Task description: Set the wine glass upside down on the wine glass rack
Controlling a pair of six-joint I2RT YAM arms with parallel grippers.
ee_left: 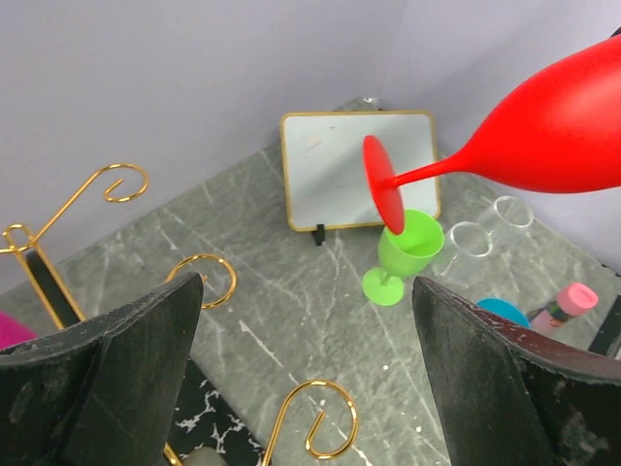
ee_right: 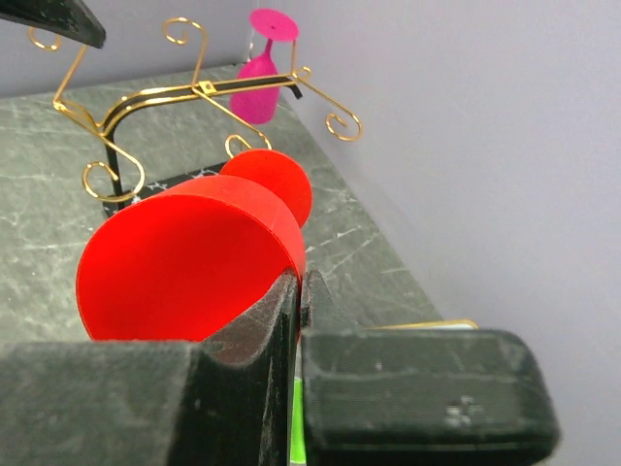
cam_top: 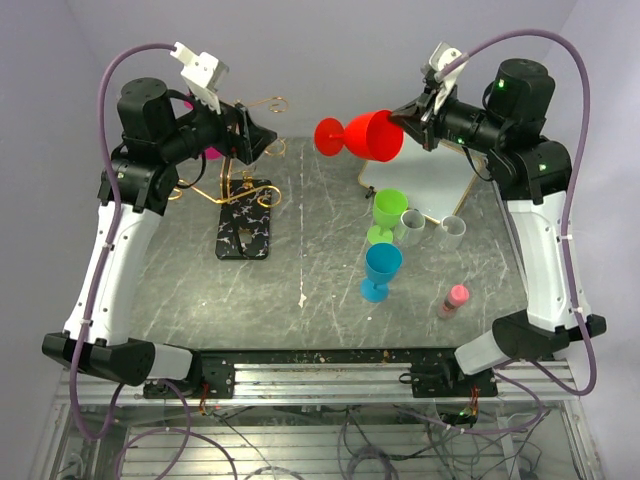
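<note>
My right gripper [cam_top: 408, 122] is shut on the rim of a red wine glass [cam_top: 368, 135] and holds it on its side in the air, foot pointing left toward the rack. The glass also shows in the right wrist view [ee_right: 184, 257] and the left wrist view [ee_left: 543, 131]. The gold wine glass rack [cam_top: 232, 170] stands on its black base [cam_top: 245, 230] at the back left; a pink glass [ee_right: 260, 73] hangs upside down on it. My left gripper [cam_top: 262, 140] is open and empty, above the rack's arms [ee_left: 315, 417].
A green glass [cam_top: 388, 212] and a blue glass [cam_top: 381, 268] stand upright mid-table. Two clear tumblers [cam_top: 432, 226], a pink-capped bottle [cam_top: 453, 300] and a small whiteboard [ee_left: 357, 167] sit on the right side.
</note>
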